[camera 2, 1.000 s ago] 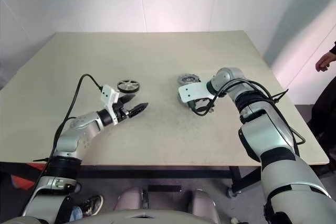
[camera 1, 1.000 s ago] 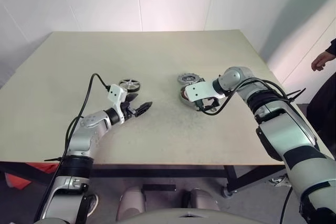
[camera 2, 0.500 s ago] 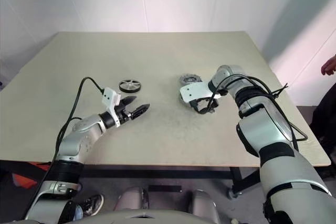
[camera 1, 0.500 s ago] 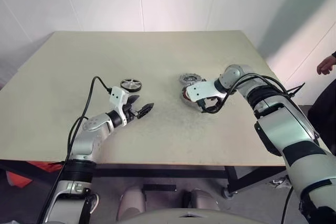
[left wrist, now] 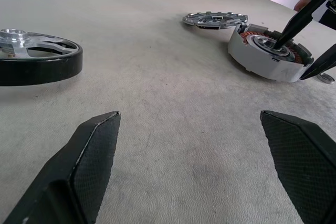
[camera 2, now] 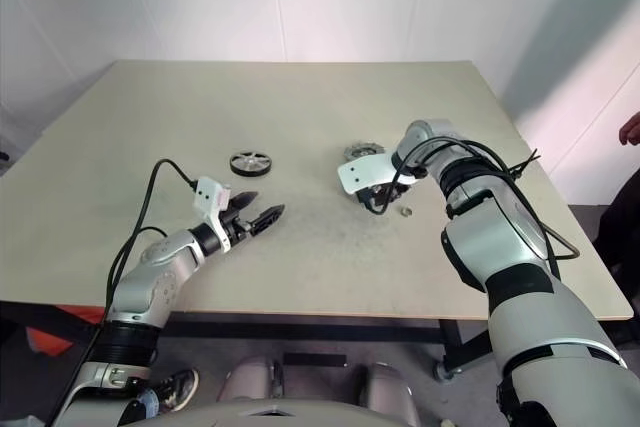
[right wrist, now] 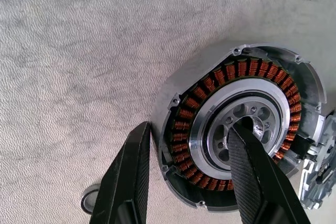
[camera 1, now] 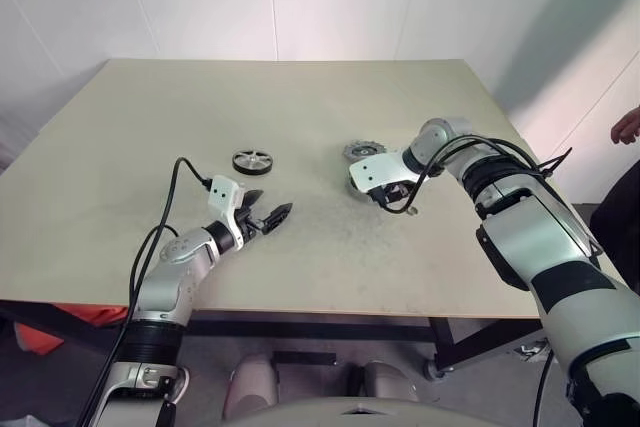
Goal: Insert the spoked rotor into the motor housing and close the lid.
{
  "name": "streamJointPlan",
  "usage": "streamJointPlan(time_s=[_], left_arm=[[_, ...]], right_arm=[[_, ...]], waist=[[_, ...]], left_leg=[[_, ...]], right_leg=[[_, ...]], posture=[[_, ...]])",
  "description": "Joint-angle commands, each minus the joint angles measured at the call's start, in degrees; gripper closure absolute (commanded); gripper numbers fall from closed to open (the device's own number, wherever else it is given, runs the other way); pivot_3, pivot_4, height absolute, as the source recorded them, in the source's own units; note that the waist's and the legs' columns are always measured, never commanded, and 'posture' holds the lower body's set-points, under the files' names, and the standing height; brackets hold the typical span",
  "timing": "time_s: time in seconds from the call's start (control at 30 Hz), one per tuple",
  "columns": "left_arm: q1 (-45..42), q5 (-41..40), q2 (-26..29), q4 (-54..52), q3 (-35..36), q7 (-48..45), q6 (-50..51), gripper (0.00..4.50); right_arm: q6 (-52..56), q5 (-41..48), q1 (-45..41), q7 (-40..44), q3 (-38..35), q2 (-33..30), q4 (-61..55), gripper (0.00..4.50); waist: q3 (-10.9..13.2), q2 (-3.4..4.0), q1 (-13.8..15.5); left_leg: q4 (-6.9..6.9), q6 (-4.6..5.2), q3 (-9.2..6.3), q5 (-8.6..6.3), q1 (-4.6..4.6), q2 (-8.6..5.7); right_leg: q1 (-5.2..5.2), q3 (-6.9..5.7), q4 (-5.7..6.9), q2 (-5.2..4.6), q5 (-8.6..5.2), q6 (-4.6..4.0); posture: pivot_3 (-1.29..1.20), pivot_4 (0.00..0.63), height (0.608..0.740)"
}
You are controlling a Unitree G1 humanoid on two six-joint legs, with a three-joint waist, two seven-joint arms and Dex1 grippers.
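Observation:
The motor housing (right wrist: 209, 88) lies on the table, copper windings ringing a silvery hub. My right gripper (right wrist: 190, 128) points down on it and is shut on it. One finger (right wrist: 251, 171) sits in the hub and the other presses the outer wall. Just behind the housing lies the lid (camera 1: 362, 151), a notched grey disc. The spoked rotor (camera 1: 252, 161) lies flat, left of centre. My left gripper (camera 1: 268, 217) hovers open and empty just in front of the rotor, pointing towards the housing (left wrist: 262, 59).
A tiny washer ring (camera 1: 407, 210) lies on the table (camera 1: 300, 97) beside the housing, on its near right. A person's hand (camera 1: 626, 125) shows at the far right, beyond the table's right edge.
The whole picture has shifted with the camera. My right gripper has tipped further down over the housing and its fingers have closed in on it. The left arm has drawn back a little from the rotor.

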Motion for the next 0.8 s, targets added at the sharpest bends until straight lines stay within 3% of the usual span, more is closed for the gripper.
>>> streamJointPlan(time_s=[0.03,0.23,0.4,0.8], left_arm=[[-1.8,-0.2,-0.1,-1.1,-0.7,-0.5,-0.2,0.00],[-3.5,-0.2,-0.1,0.9,-1.5,-1.5,-0.5,0.00],[-4.7,0.0,-0.5,2.3,-1.9,-1.7,-0.9,0.00],[-3.7,-0.6,0.3,1.3,-0.4,-1.5,-1.3,0.00]], right_arm=[[1.5,1.5,-0.1,2.1,-1.5,-0.2,-0.6,2.52],[0.7,8.2,1.3,12.4,-5.3,-0.8,-11.0,2.52],[3.9,12.0,3.3,16.2,-6.4,-0.9,-21.8,2.52],[10.7,13.8,7.8,14.6,-3.7,2.7,-36.5,2.52]], waist=[[0.0,0.00,-0.2],[0.0,0.06,-0.6],[0.1,0.09,-0.8],[0.1,0.08,-0.8]], left_leg=[[0.01,0.00,0.00,0.00,0.05,0.03],[0.01,0.00,0.00,0.00,-0.20,0.04],[0.17,0.25,0.00,0.11,-0.82,0.04],[0.26,0.06,0.00,0.03,-0.93,0.07]], right_leg=[[0.06,0.00,0.00,0.01,0.00,0.00],[-0.23,-0.01,0.04,0.03,0.00,0.00],[-0.86,-0.02,0.17,0.03,0.01,-0.02],[-1.01,-0.02,0.28,0.02,0.01,-0.03]], posture=[[0.00,0.000,0.740],[0.00,0.000,0.740],[0.00,0.000,0.740],[0.00,0.000,0.740]])
